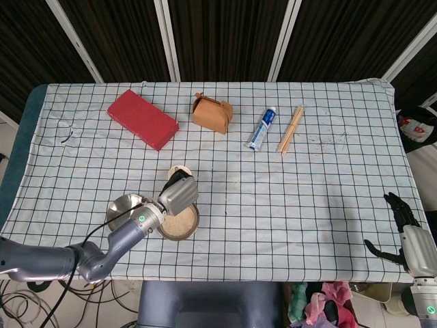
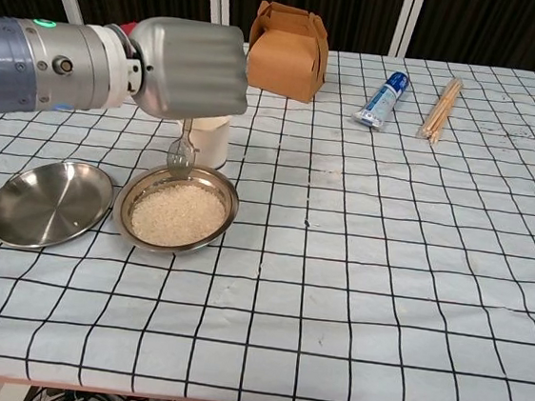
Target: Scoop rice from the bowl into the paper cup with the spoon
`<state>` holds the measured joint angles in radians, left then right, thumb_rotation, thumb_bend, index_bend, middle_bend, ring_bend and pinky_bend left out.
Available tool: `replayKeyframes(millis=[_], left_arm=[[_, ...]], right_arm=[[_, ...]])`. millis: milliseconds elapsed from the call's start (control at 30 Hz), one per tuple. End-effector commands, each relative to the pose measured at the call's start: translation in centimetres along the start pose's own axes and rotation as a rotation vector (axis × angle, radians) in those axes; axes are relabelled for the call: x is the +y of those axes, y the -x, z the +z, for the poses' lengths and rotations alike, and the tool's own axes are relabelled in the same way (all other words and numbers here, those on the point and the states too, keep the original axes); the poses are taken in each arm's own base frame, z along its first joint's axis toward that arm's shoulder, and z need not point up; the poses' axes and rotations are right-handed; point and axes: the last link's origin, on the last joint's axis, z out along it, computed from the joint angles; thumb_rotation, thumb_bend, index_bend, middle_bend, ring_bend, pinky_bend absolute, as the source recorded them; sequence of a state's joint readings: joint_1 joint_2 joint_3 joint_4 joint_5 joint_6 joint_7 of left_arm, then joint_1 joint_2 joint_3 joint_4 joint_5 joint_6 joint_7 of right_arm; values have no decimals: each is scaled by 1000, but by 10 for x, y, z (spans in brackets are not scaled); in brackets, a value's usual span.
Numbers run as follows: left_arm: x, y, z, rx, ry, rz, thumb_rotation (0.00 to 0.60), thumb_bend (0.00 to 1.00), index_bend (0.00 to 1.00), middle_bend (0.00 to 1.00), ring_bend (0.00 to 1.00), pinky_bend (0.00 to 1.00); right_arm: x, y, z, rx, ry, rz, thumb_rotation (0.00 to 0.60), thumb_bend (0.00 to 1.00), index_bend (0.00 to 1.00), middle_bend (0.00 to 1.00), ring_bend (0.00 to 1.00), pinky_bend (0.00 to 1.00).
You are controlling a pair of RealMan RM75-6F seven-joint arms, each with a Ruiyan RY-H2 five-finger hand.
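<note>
Steel bowl (image 2: 125, 207) of white rice sits near the front left of a checked tablecloth (image 2: 385, 270), with an empty steel plate (image 2: 47, 201) just beside it on the left. The left hand (image 2: 190, 68) hangs above the bowl, grasping a metal spoon (image 2: 181, 153) that points down, its scoop just over the bowl's far rim. The paper cup (image 2: 209, 142) stands right behind the bowl, partly hidden by that hand in the chest view and in the head view. Further back lie a red box (image 1: 142, 119), a brown carton (image 2: 288, 49), a toothpaste tube (image 2: 384, 98) and wooden chopsticks (image 2: 440, 109), well apart from the bowl. The right hand (image 1: 403, 232) rests off the table's right front corner, fingers spread, holding nothing.
</note>
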<state>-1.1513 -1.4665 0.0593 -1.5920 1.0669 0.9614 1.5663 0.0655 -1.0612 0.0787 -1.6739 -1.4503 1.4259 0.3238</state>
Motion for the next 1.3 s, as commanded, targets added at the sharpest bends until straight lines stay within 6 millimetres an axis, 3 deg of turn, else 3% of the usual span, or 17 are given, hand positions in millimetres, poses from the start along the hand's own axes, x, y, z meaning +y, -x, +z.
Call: replayKeyframes(millis=[33, 333, 733, 1300], left_arm=[[9, -7, 5, 18, 43, 74, 600, 460, 763, 1000, 996, 965], [22, -18, 11, 47, 83, 205, 600, 461, 771, 1000, 996, 965], [32, -13, 7, 37, 102, 300, 600, 463, 780, 1000, 998, 965], [51, -15, 0, -16, 78, 333, 600, 465, 788, 1000, 1000, 966]], right_arm=[[0, 0, 0, 0, 0, 2, 600, 178, 0, 0, 0, 184], [0, -1, 0, 1, 2, 7, 600, 179, 0, 0, 0, 183], [0, -1, 0, 3, 4, 12, 600, 178, 0, 0, 0, 183], [0, -1, 0, 9, 5, 20, 600, 193, 0, 0, 0, 183]])
